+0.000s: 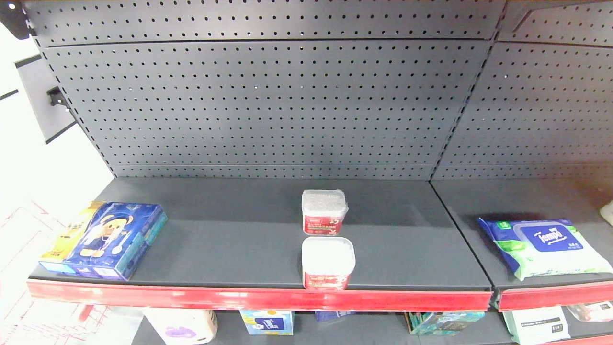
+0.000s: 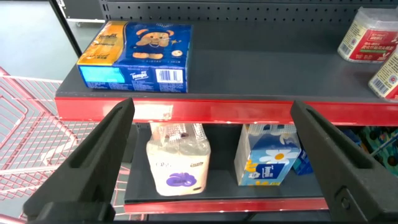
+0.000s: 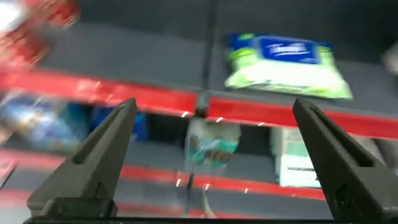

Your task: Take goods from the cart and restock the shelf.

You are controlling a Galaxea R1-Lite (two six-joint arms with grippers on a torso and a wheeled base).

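Dark grey fingers point(image 2: 93, 155) of the left gripper point(image 2: 211, 104) stand spread wide with nothing between them, facing the red front strip of the dark grey metal shelf point(image 1: 230, 225). Likewise wide open and empty, the right gripper point(image 3: 214, 104) points towards a soft blue-and-green pack of wipes point(image 3: 286, 59) on the neighbouring shelf board. On the shelf lie a flat blue tissue carton with a bear picture point(image 1: 115, 239) at the left end and two white plastic tubs with red labels in the middle, one point(image 1: 324, 211) behind the other point(image 1: 328, 262). That nearer tub sits right at the shelf's edge, so an arm swinging past could well knock it off. To the robot's left stands the red wire cart point(image 2: 31, 124), lower than the shelf and beside the left fingers; whether goods lie in it cannot be told. Neither gripper has stock, so a pick from the cart seems to come first.
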